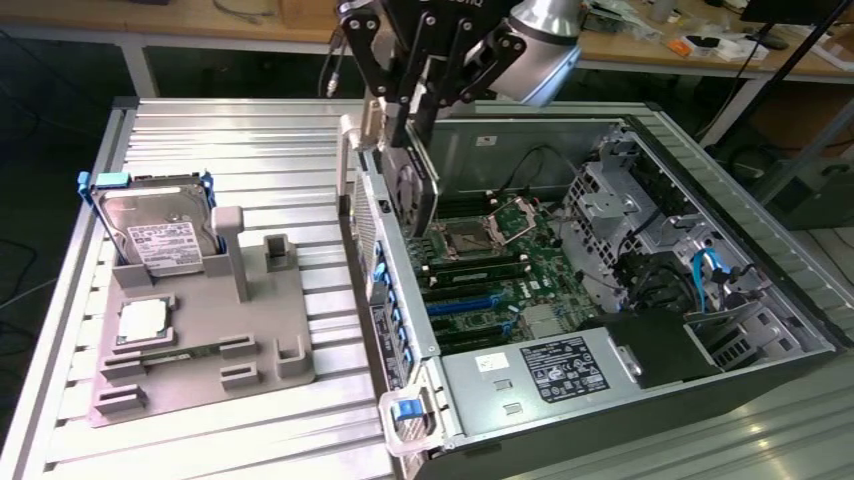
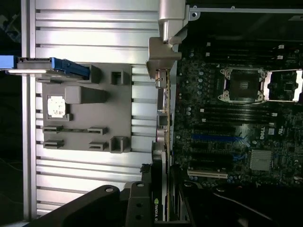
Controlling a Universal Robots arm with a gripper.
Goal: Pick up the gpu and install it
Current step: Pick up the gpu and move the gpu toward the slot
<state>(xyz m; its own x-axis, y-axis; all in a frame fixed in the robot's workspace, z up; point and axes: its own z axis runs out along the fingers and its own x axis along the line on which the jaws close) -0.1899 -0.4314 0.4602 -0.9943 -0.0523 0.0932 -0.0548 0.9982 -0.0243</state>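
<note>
**GPU gripped above case edge**

Tray [image 1: 200,340] with hard drive [image 1: 158,238] is well apart from the gripper [image 1: 407,120], on the exterior view's left. Gripper partly closed, clamping the gpu [image 1: 416,195], which hangs upright below it. Motherboard [image 1: 501,275] lies beneath, in the open case [image 1: 747,250].

lab/workshop: alu-profile table [image 1: 227,130], open pc case [image 1: 521,145], bg workbenches [image 1: 187,20]

Ribbed aluminium table [image 1: 240,140], cluttered wooden workbench [image 1: 147,22] behind it, dark floor [image 1: 40,130] beneath. Even light.

Bright even light, soft shadows
</note>
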